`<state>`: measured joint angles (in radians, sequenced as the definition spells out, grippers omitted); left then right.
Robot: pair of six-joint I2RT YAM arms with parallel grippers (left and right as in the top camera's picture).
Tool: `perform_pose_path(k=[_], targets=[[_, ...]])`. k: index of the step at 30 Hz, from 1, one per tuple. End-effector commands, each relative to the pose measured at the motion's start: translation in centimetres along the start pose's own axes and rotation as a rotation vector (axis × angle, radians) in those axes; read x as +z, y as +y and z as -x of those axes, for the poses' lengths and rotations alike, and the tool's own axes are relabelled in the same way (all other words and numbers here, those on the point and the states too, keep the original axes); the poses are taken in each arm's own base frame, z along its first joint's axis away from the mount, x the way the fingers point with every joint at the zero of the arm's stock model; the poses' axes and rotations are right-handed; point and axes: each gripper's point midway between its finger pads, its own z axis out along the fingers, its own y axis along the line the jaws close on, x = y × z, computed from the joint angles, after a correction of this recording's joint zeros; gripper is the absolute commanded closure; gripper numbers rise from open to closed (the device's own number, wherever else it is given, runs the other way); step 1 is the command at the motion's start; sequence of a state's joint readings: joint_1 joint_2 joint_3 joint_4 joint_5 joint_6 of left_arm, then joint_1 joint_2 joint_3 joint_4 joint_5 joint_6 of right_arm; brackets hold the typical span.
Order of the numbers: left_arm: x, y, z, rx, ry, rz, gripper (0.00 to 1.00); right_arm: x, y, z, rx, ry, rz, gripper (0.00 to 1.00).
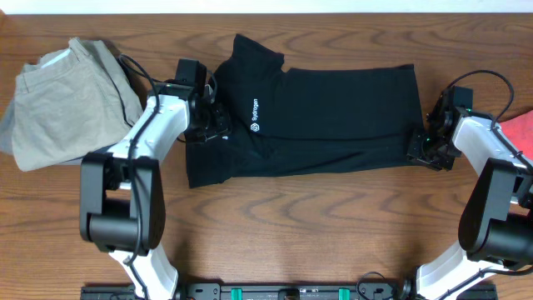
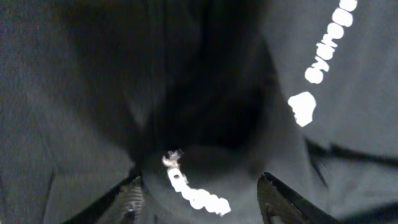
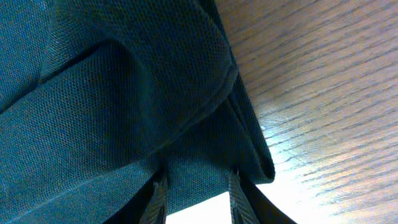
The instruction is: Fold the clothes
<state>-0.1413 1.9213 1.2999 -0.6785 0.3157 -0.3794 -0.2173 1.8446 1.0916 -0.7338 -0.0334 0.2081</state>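
Note:
A black polo shirt (image 1: 325, 117) with a white logo lies flat across the middle of the wooden table, collar to the left. My left gripper (image 1: 208, 127) is at its left edge by the sleeve; in the left wrist view its fingers (image 2: 202, 199) are open over a bunched mound of black fabric (image 2: 211, 180) with white lettering. My right gripper (image 1: 425, 148) is at the shirt's lower right corner; in the right wrist view its fingers (image 3: 199, 196) are apart at the hem (image 3: 199, 168), just above the table.
A crumpled pair of beige trousers (image 1: 62, 100) lies at the far left. A red cloth (image 1: 523, 129) shows at the right edge. Bare wood (image 3: 323, 93) lies right of the shirt's hem.

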Motion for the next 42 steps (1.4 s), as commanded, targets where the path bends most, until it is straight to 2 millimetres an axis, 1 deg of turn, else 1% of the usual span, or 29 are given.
perform_pose_path(k=[1,2,3,6,8,15,17,20,24,25,26,27,30,31,33,37,40,42], targets=[[1.1,0.9,0.1,-0.003,0.002,0.041,0.67,0.8,-0.3,-1.3,-0.011,0.041,-0.019,0.69],[1.1,0.8,0.2,-0.001,-0.003,0.038,0.82,0.8,-0.3,-1.3,-0.011,0.041,-0.019,0.69],[1.1,0.8,0.3,0.0,-0.007,0.036,0.93,0.8,-0.3,-1.3,-0.011,0.041,-0.02,0.69],[0.5,-0.1,0.6,0.029,-0.014,-0.007,0.94,0.8,-0.4,-1.3,-0.01,0.039,-0.028,0.69],[-0.2,-0.9,1.1,0.041,-0.029,-0.032,0.94,0.8,-0.6,-1.2,-0.011,0.037,-0.036,0.69],[-4.1,-3.1,3.3,0.074,-0.141,-0.086,0.94,0.8,-0.6,-1.2,-0.011,0.034,-0.037,0.69],[-4.8,-3.6,3.8,0.083,-0.17,-0.099,0.94,0.8,-0.6,-1.1,-0.011,0.031,-0.037,0.69],[-4.9,-3.6,4.6,0.068,-0.199,-0.097,0.94,0.8,-0.5,-1.0,-0.01,0.028,-0.036,0.69],[-5.2,-2.1,6.0,-0.098,-0.25,-0.062,0.94,0.8,-0.5,-1.0,-0.01,0.029,-0.036,0.69],[-5.2,-2.0,6.1,-0.13,-0.254,-0.067,0.94,0.8,-0.5,-1.0,-0.011,0.029,-0.036,0.68],[-5.3,-1.9,6.2,-0.157,-0.254,-0.071,0.92,0.8,-0.5,-1.0,-0.011,0.028,-0.036,0.67],[-5.2,-2.0,6.1,-0.172,-0.248,-0.077,0.84,0.8,-0.5,-1.0,-0.011,0.028,-0.036,0.64],[-5.0,-3.0,5.3,-0.161,-0.207,-0.12,0.51,0.8,-0.5,-0.9,-0.011,0.024,-0.035,0.55],[-5.0,-3.3,5.0,-0.15,-0.193,-0.133,0.44,0.8,-0.5,-0.9,-0.01,0.023,-0.034,0.53],[-4.9,-4.1,4.2,-0.118,-0.158,-0.164,0.43,0.5,-0.5,-0.6,-0.01,0.021,-0.034,0.5],[-4.8,-6.0,1.9,-0.022,-0.058,-0.248,0.52,-0.8,-0.2,0.8,-0.008,-0.001,-0.029,0.49],[-4.4,-6.2,-0.2,0.027,0.012,-0.234,0.63,-2.6,0.2,2.4,-0.019,-0.029,-0.023,0.49],[-4.1,-6.3,-1.8,0.075,0.058,-0.213,0.67,-3.8,0.4,3.4,-0.028,-0.049,-0.019,0.49]])
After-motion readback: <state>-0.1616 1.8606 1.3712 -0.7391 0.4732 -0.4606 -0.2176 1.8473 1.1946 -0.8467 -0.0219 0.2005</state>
